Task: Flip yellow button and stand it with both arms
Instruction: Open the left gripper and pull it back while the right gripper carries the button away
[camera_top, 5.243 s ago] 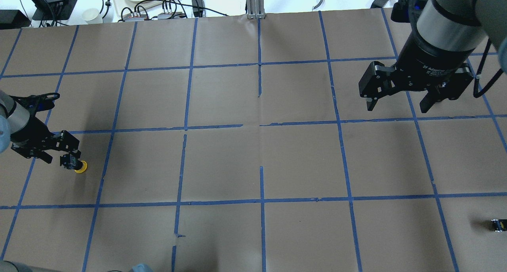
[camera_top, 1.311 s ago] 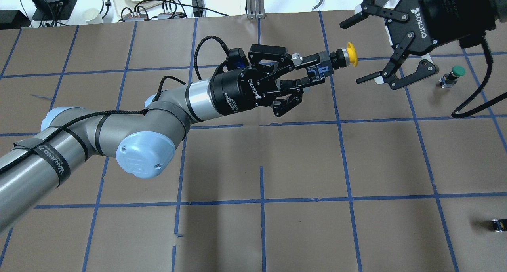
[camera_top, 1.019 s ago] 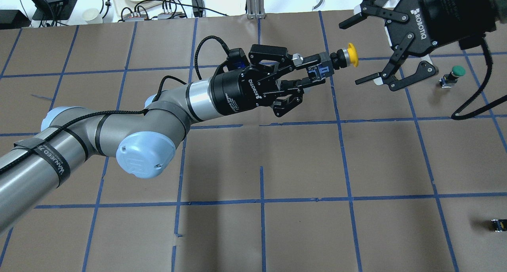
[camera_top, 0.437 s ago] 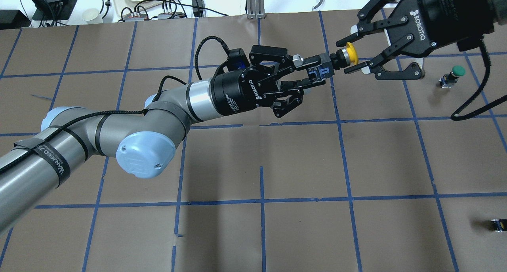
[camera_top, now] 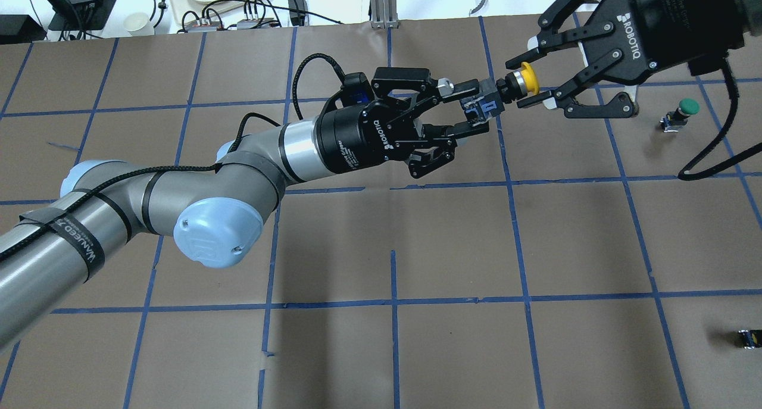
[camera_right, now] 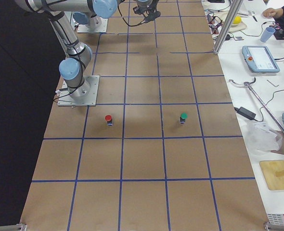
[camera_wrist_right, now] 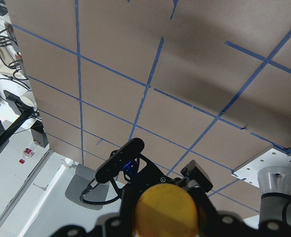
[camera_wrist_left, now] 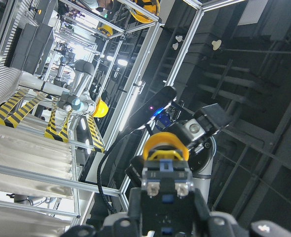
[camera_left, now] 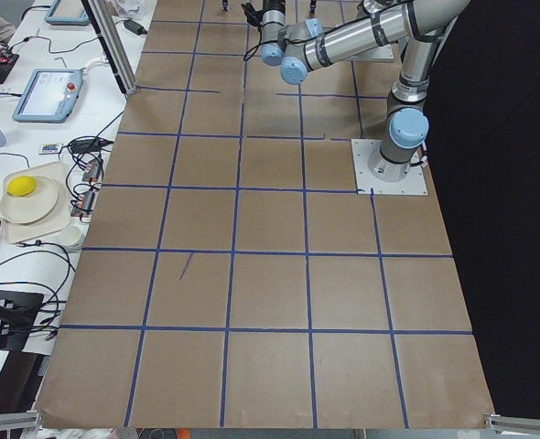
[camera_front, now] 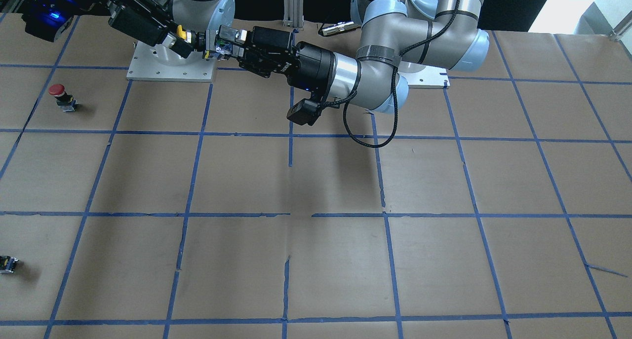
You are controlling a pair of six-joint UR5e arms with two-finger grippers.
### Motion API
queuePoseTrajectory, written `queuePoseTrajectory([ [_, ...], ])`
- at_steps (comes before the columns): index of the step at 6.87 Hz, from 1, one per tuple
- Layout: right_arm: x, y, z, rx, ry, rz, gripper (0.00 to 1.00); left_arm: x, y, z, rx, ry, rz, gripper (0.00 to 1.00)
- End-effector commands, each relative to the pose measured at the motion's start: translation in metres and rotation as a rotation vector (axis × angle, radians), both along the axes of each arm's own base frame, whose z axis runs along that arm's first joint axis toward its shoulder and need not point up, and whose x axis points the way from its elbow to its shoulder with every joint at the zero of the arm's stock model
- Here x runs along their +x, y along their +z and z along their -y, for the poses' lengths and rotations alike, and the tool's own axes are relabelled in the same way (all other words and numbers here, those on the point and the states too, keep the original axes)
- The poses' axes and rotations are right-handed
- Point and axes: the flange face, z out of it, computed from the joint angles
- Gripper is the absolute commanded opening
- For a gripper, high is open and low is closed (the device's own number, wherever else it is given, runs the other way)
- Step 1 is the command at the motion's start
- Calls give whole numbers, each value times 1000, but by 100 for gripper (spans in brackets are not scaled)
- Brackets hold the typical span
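Saw two changes from a moment before: found the right tool [camera_top: 517, 84] pinched tight on the cap of the yellow button [camera_top: 528, 78], no longer wide around it, and found the left tool [camera_top: 479, 107] spread wider, seemingly let go of the grey base.

Found the button up in the air, high over the counter [camera_top: 452, 236], on the far right side. Saw it lying flat, long way running from one tool to the other: cap end toward the right tool, base end toward the left tool. Judged the right tool the one carrying it now, so guessed a need to turn that tool, cap up and base down, then lower the button to stand.

Saw both tools and the gap at the base from overhead and from the front. Saw just the round yellow cap, face on, from the right wrist, with no sight of the base. Saw the base end, with the cap behind it, from the left wrist. Could barely make out any of it from the two side views. Noticed a green button [camera_top: 684, 112] and a red button [camera_front: 60, 95] standing on the counter, well apart.
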Motion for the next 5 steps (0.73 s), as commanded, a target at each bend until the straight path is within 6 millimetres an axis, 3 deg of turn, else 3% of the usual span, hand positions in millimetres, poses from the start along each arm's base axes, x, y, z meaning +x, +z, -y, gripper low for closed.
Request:
queuePoseTrajectory([
  [1,-6,-1,4,-25,9,-20,24,4,12,3,-12,-12,20,100],
  [3,-22,-15,3,-171,245,-216,23,14,41,23,-89,-127,381,100],
  [5,-69,-37,4,-350,558,-359,18,21,86,51,-170,-164,762,100],
])
